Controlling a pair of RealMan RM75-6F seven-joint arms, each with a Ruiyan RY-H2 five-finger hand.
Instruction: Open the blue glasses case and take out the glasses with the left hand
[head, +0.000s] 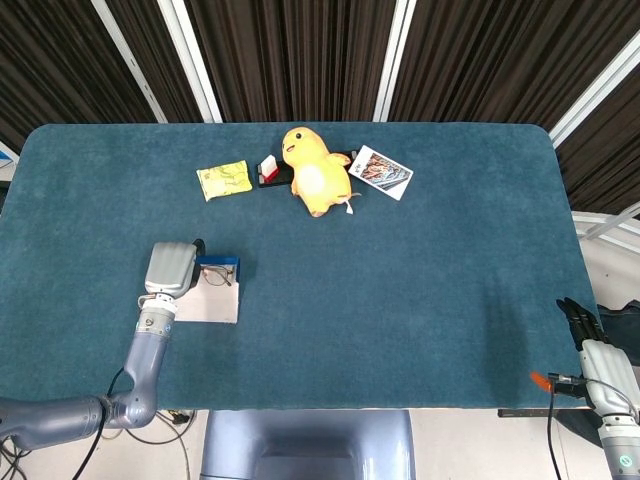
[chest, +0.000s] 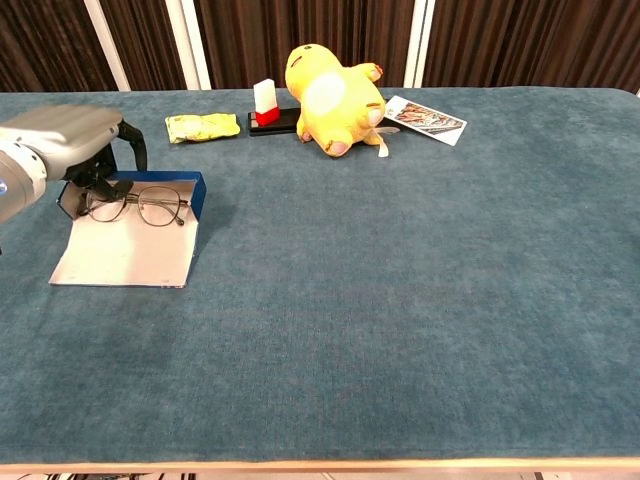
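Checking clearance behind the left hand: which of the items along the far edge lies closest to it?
The yellow crinkled packet, leftmost of that row; the others lie further right.

Head view overhead; chest view low, frontal; both share table (head: 420, 270).

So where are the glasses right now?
In the chest view, the glasses sit at the far left, in the open blue case, with the left hand pinching them.
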